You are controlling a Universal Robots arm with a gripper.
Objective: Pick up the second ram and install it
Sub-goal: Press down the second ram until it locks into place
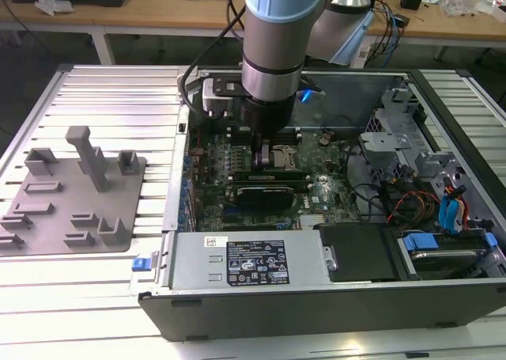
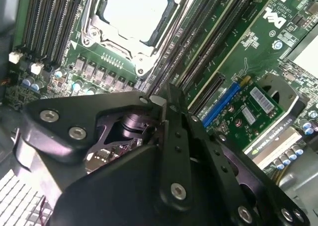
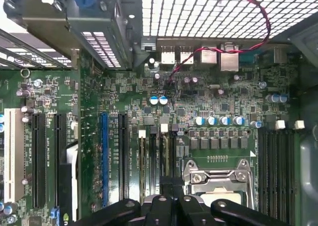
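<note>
The arm's gripper (image 1: 267, 156) hangs low inside the open computer case (image 1: 443, 297), directly over the memory slots (image 3: 155, 159) beside the processor socket (image 3: 221, 184); its grip and the second ram cannot be made out.

Around me lies a ribbed silver metal worktable (image 1: 103, 99); behind it stand long pale wooden benches (image 1: 158, 12) strewn with black cables (image 1: 387, 20).
</note>
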